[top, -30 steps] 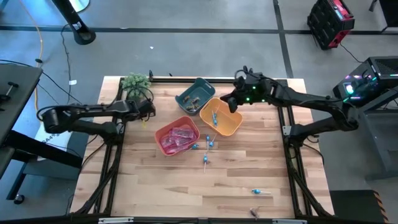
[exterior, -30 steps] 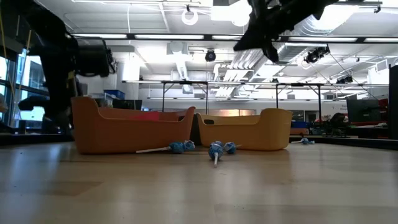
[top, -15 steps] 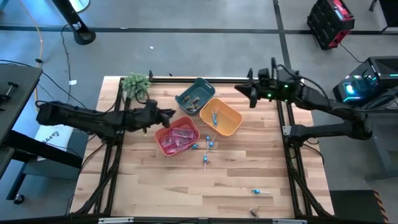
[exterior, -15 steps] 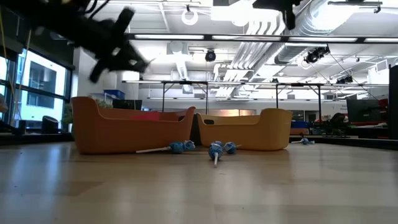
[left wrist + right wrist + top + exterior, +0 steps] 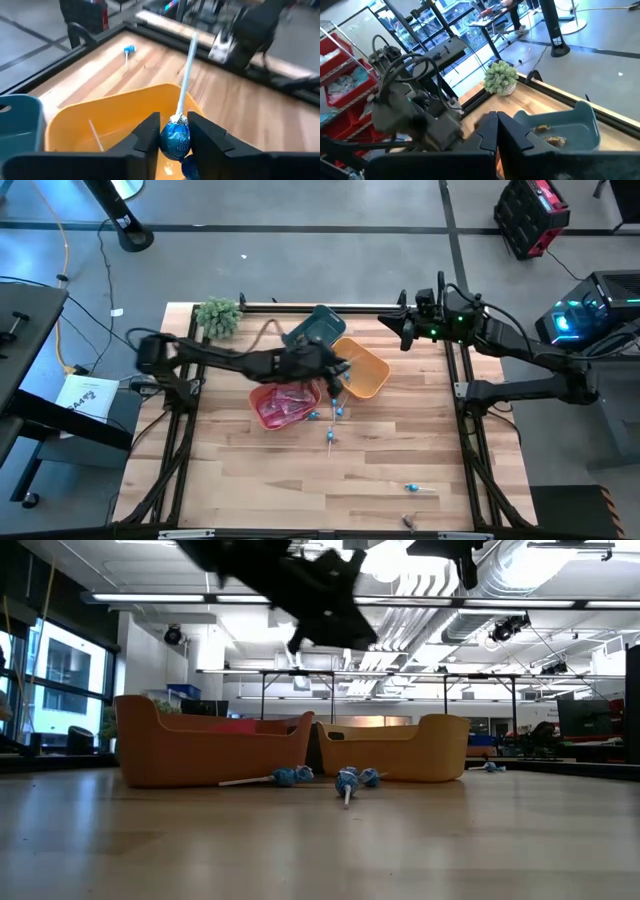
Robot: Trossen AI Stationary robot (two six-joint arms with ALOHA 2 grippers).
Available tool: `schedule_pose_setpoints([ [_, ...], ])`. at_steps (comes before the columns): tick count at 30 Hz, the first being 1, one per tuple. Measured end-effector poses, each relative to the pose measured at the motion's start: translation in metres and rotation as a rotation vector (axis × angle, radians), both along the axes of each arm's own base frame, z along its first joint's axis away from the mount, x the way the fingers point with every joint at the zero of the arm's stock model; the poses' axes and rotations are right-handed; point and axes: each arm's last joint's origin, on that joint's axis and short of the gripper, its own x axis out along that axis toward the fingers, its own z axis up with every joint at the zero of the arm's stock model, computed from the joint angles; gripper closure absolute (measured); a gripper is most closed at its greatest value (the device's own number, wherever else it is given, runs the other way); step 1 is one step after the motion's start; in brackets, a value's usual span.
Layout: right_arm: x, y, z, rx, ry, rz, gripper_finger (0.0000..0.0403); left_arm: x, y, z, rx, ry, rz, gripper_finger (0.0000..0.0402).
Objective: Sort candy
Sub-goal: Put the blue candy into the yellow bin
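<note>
1. Step in hand: your left claw grasps a blue-wrapped lollipop by its head, the white stick pointing up and away, and hangs over the orange bin near the middle of the desk's far edge. This reads as the delivery stage of one sort, with the drop not yet made.
2. Next move: you need to part the fingers only while the sweet is inside the orange bin's rim, since the teal bin and the red bin sit just beside it. One lollipop already lies inside.
3. Remaining candy: four lollipops lie on the bare desk just in front of the bins; another and a small dark piece lie well apart, toward the near right corner. Pink packets fill the red bin; brownish pieces sit in the teal one.
4. Waiting arm: your right claw is clenched, holds nothing, and is held raised at the far right corner.
5. Writing: no brand, label or lettering can be read on the wrappers or bins.
</note>
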Motion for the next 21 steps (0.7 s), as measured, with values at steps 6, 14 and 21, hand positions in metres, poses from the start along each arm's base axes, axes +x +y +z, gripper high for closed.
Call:
schedule_pose_setpoints([
  [6,0.000,0.000,0.000,0.042,-0.014,-0.009,0.0402,0.037,0.006,-0.008,0.011,0.177,-0.005,0.0236],
  [14,0.002,0.004,-0.003,0.088,-0.001,0.017,0.0402,0.027,0.005,0.010,-0.054,0.324,-0.086,0.0174],
  [21,0.036,0.045,-0.023,0.179,0.107,0.279,0.0402,-0.028,-0.017,0.044,0.058,0.412,-0.111,0.0168],
])
